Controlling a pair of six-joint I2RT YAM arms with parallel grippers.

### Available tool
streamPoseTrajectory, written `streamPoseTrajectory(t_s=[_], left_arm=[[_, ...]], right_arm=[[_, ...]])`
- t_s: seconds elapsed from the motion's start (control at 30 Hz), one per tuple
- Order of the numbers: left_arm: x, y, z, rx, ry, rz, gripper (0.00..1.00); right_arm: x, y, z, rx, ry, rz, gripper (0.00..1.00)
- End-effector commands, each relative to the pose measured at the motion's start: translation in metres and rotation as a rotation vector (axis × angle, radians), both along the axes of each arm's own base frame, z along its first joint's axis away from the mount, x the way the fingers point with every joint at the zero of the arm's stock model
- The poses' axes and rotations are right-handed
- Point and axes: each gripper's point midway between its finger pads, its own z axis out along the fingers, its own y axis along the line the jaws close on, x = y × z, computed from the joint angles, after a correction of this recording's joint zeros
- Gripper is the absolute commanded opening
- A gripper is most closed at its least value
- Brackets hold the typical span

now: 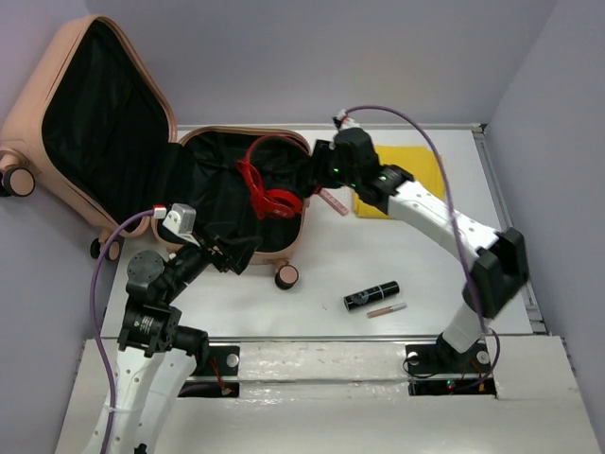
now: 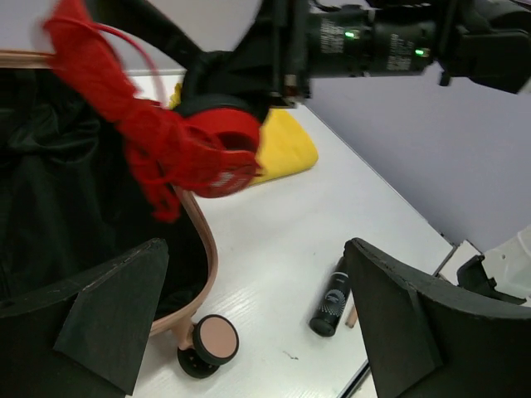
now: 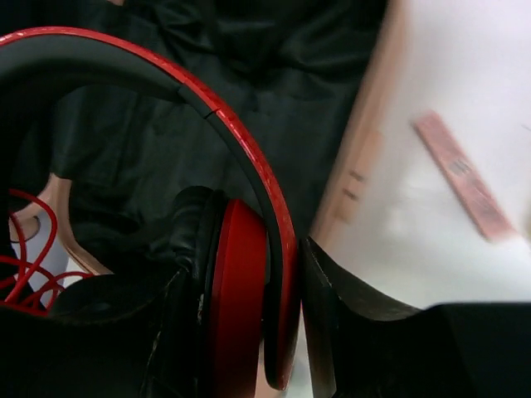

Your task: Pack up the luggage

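The luggage [image 1: 28,118] is lying open at the upper left of the top view. Its lid is leaning back toward the corner, and its black-lined lower half is resting on the bench [image 1: 378,255] near the middle of the frame.

The right fingers [image 3: 348,332] are reaching in over the right rim of that lower half and clamping one ear cup of the red headphones [image 1: 281,203]. In the right wrist view the cup is sitting squeezed between the two pads, with the headband arching up and left over the black lining. Whether the headphones are touching the lining cannot be told.

The left fingers [image 2: 108,323] are hanging spread wide and gripping nothing, just off the near rim of the lower half. In the left wrist view they are framing a caster wheel [image 2: 211,340] at the bottom.

The pink rim is running diagonally just right of the held cup. A pink strip [image 1: 333,201] is lying on the bench just beyond it. A yellow cloth [image 1: 421,165] is lying at the upper right, partly under the right arm. A black cylinder [image 1: 371,296] and a pink stick [image 1: 386,309] are lying side by side lower down. Bare bench is showing between them and the luggage.
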Motion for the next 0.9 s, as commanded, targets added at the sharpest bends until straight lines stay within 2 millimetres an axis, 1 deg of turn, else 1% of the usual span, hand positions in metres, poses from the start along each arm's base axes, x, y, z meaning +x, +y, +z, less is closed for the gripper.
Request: streamPoseTrajectory(t_s=[0.0, 0.03, 0.07, 0.1, 0.13, 0.17, 0.23, 0.27, 0.3, 0.33, 0.37, 0.4, 0.43, 0.47, 0.5, 0.53, 0.57, 0.6, 0.63, 0.67, 0.7, 0.73, 0.77, 0.8, 0.83, 0.87], left_arm=[[0.000, 0.004, 0.008, -0.017, -0.022, 0.027, 0.99], [0.002, 0.006, 0.009, -0.019, -0.025, 0.037, 0.99], [0.002, 0.006, 0.009, -0.020, -0.022, 0.040, 0.99], [0.002, 0.006, 0.009, -0.019, -0.025, 0.042, 0.99], [0.002, 0.007, 0.010, -0.021, -0.025, 0.044, 0.99], [0.002, 0.007, 0.010, -0.022, -0.026, 0.043, 0.99], [0.001, 0.006, 0.011, -0.024, -0.028, 0.040, 0.99], [0.000, 0.006, 0.011, -0.025, -0.027, 0.037, 0.99], [0.000, 0.005, 0.010, -0.025, -0.024, 0.031, 0.99], [-0.002, 0.004, 0.010, -0.027, -0.024, 0.021, 0.99], [-0.006, -0.002, 0.011, -0.031, -0.027, -0.019, 0.99], [-0.007, -0.008, 0.013, -0.038, -0.046, -0.058, 0.99], [-0.014, -0.016, 0.013, -0.038, -0.050, -0.130, 0.99], [-0.015, -0.021, 0.012, -0.044, -0.048, -0.159, 0.99], [-0.015, -0.028, 0.013, -0.059, -0.029, -0.198, 0.99], [-0.018, -0.033, 0.016, -0.065, -0.025, -0.231, 0.99], [-0.017, -0.039, 0.016, -0.074, -0.011, -0.250, 0.99], [-0.018, -0.045, 0.021, -0.090, -0.014, -0.260, 0.99], [-0.028, -0.061, 0.030, -0.108, -0.018, -0.300, 0.99], [-0.030, -0.076, 0.027, -0.101, 0.004, -0.327, 0.99], [-0.035, -0.089, 0.026, -0.097, 0.014, -0.347, 0.99], [-0.053, -0.115, 0.023, -0.091, 0.037, -0.378, 0.99], [-0.057, -0.139, 0.009, -0.038, 0.073, -0.385, 0.99], [-0.064, -0.154, 0.000, 0.023, 0.055, -0.377, 0.99], [-0.072, -0.171, -0.012, 0.077, 0.060, -0.374, 0.99], [-0.089, -0.189, -0.010, 0.108, 0.049, -0.377, 0.99]], right_arm=[[0.016, 0.093, 0.029, 0.063, -0.088, 0.172, 0.57], [0.017, 0.097, 0.015, 0.017, -0.038, 0.193, 0.67], [0.020, 0.110, 0.008, -0.016, -0.040, 0.232, 0.73], [0.017, 0.109, 0.000, -0.036, -0.025, 0.249, 0.76], [0.015, 0.103, -0.006, -0.054, -0.024, 0.239, 0.76], [0.006, 0.082, -0.016, -0.103, -0.022, 0.210, 0.79], [-0.006, 0.054, -0.019, -0.141, -0.038, 0.153, 0.80], [-0.021, 0.032, 0.010, -0.119, -0.093, 0.122, 0.82], [-0.031, 0.017, 0.008, -0.126, -0.096, 0.097, 0.82], [-0.043, -0.006, -0.025, -0.190, -0.055, 0.062, 0.81], [-0.049, -0.024, -0.027, -0.202, -0.057, 0.029, 0.78], [-0.061, -0.040, -0.011, -0.181, -0.093, 0.005, 0.66], [-0.068, -0.062, -0.034, -0.225, -0.050, -0.025, 0.62], [-0.067, -0.079, -0.036, -0.227, -0.039, -0.066, 0.54], [-0.072, -0.093, -0.028, -0.205, -0.053, -0.092, 0.34], [-0.078, -0.105, -0.040, -0.220, -0.027, -0.104, 0.29], [-0.074, -0.124, -0.040, -0.218, -0.023, -0.151, 0.27], [-0.074, -0.135, -0.039, -0.214, -0.025, -0.175, 0.27], [-0.077, -0.147, -0.036, -0.201, -0.029, -0.192, 0.27], [-0.072, -0.167, -0.033, -0.193, -0.030, -0.243, 0.30], [-0.071, -0.175, -0.031, -0.184, -0.034, -0.256, 0.32], [-0.073, -0.180, -0.025, -0.161, -0.045, -0.257, 0.34], [-0.073, -0.186, -0.023, -0.159, -0.049, -0.268, 0.36], [-0.071, -0.196, -0.020, -0.157, -0.053, -0.291, 0.37], [-0.072, -0.198, -0.018, -0.148, -0.057, -0.290, 0.37], [-0.073, -0.201, -0.018, -0.149, -0.059, -0.295, 0.37]])
